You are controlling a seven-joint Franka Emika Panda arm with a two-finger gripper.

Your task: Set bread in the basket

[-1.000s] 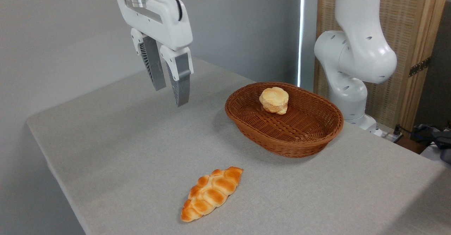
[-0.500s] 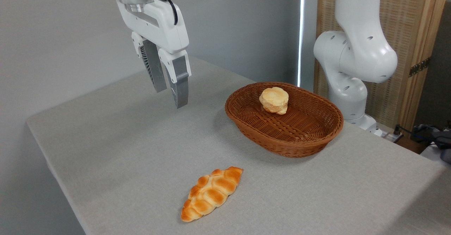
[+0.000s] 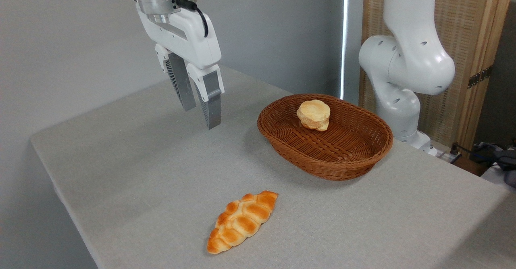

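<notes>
Bread (image 3: 313, 114), a pale lumpy bun, sits inside the wicker basket (image 3: 346, 164) right of centre, toward its far rim, its underside hidden by the weave. At upper left the gripper (image 3: 201, 117) hangs above the table (image 3: 141, 180), its two grey fingers wide apart and holding nothing; the arm above it is cut off by the top edge. A braided loaf (image 3: 242, 222) lies at lower centre, well apart from the basket.

The basket (image 3: 325, 156) is rough woven wicker. Beside it, matt grey cloth covers the table (image 3: 133, 172). The braided loaf (image 3: 242, 221) shines glossy.
</notes>
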